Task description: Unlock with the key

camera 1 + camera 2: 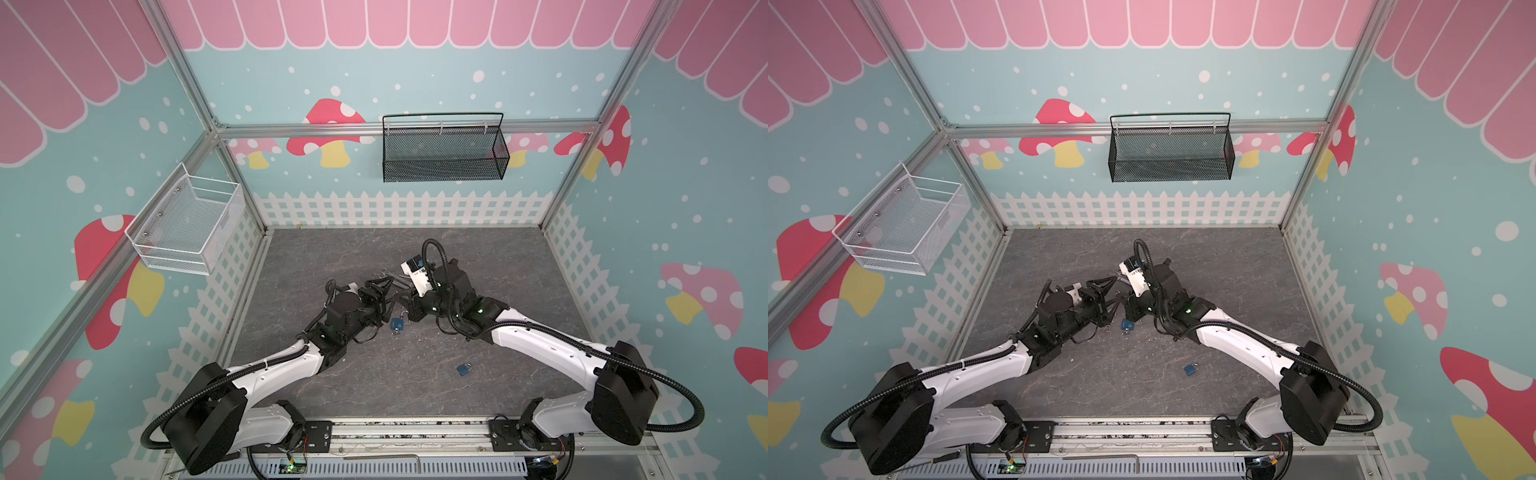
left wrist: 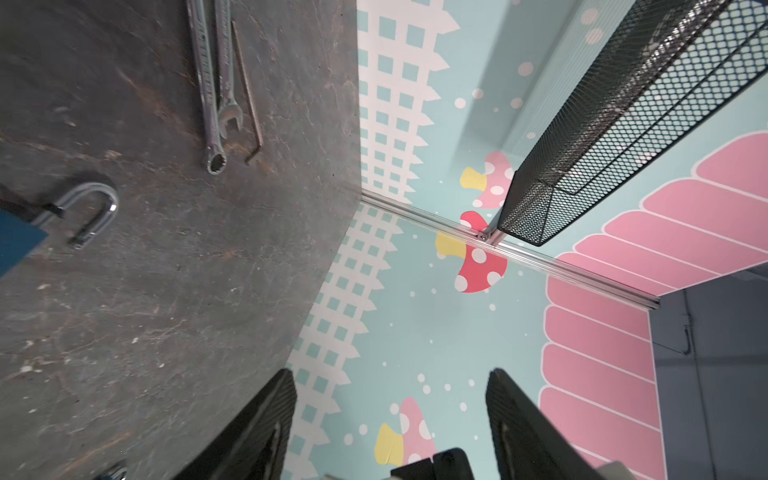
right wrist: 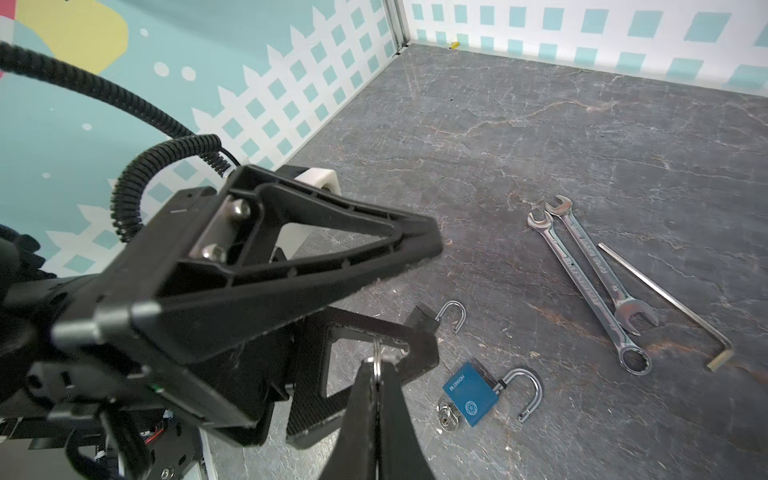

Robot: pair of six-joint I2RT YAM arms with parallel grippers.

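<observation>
Left claw hangs released, nothing between its fingers. Right claw is clenched on the key ring above the surface — the blue padlock lies just beside it, shackle swung open.

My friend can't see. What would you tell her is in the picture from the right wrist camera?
A blue padlock with its shackle swung open lies on the grey table, just past the right gripper, which is shut on a key ring. The left gripper stands open in the foreground; two wrenches and a hex key lie farther off.
</observation>
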